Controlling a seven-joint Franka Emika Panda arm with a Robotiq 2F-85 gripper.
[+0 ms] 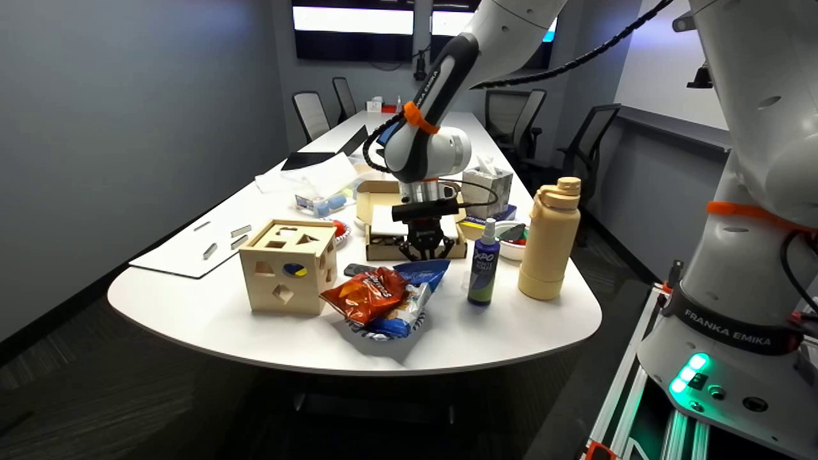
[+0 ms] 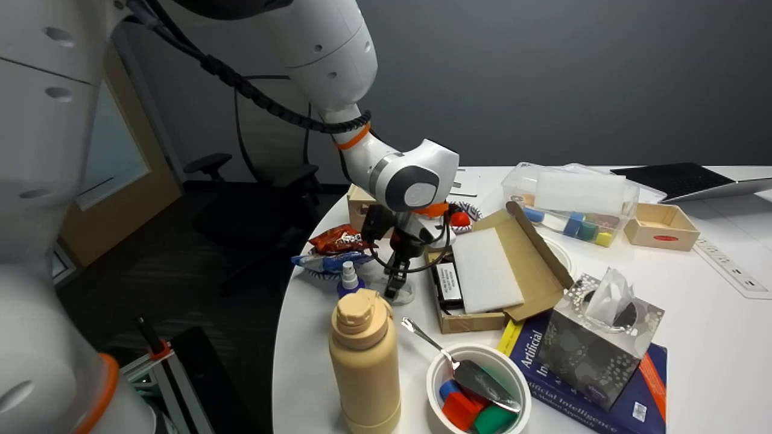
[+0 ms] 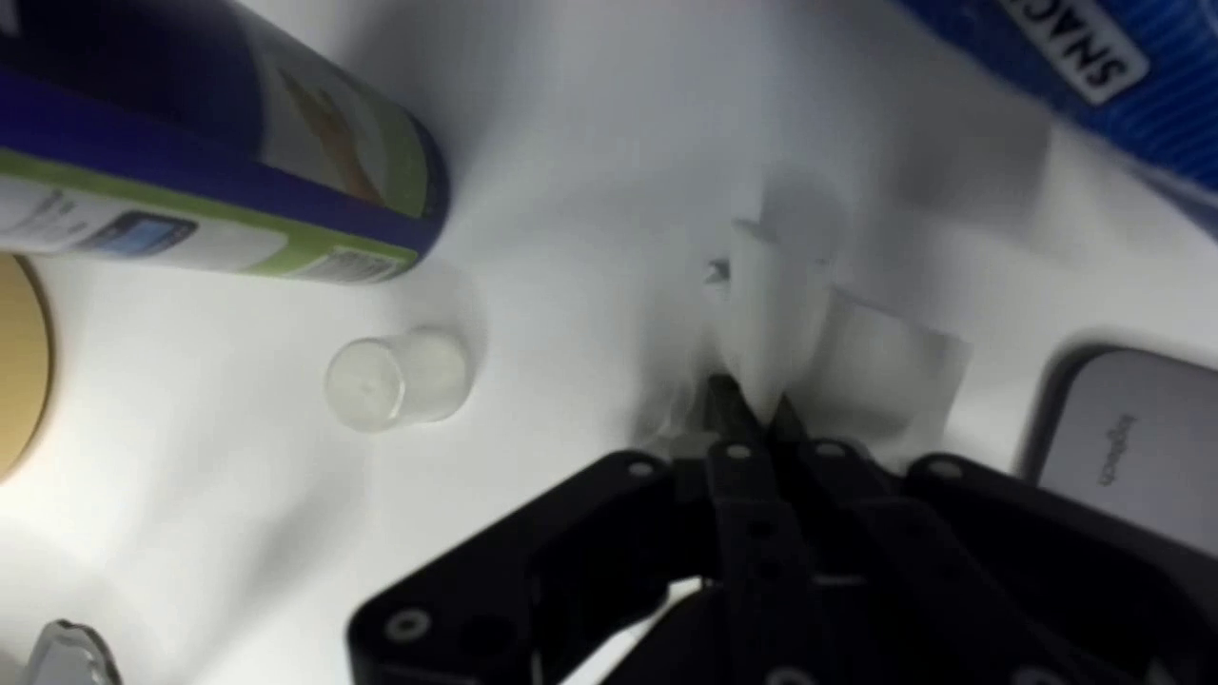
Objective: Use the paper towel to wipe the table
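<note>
The table (image 1: 211,332) is long, white and glossy with a rounded near end; its top also shows in an exterior view (image 2: 307,361) and in the wrist view (image 3: 552,162). My gripper (image 3: 756,409) points down at the tabletop, with its fingers together on a thin white paper towel (image 3: 885,366). The towel is crumpled; one fold stands up between the fingertips and a flat part spreads beside them, on or close to the table. In the exterior views the gripper (image 1: 425,249) (image 2: 395,280) is low between the snack bags and the open cardboard box. The towel is mostly hidden there.
A blue spray bottle (image 3: 314,171), a small clear cap (image 3: 400,381), a snack bag (image 3: 1123,86) and a grey Logitech device (image 3: 1142,447) surround the gripper. A tan bottle (image 1: 551,243), wooden shape box (image 1: 287,268), cardboard box (image 2: 476,322) and white bowl (image 2: 433,386) stand nearby.
</note>
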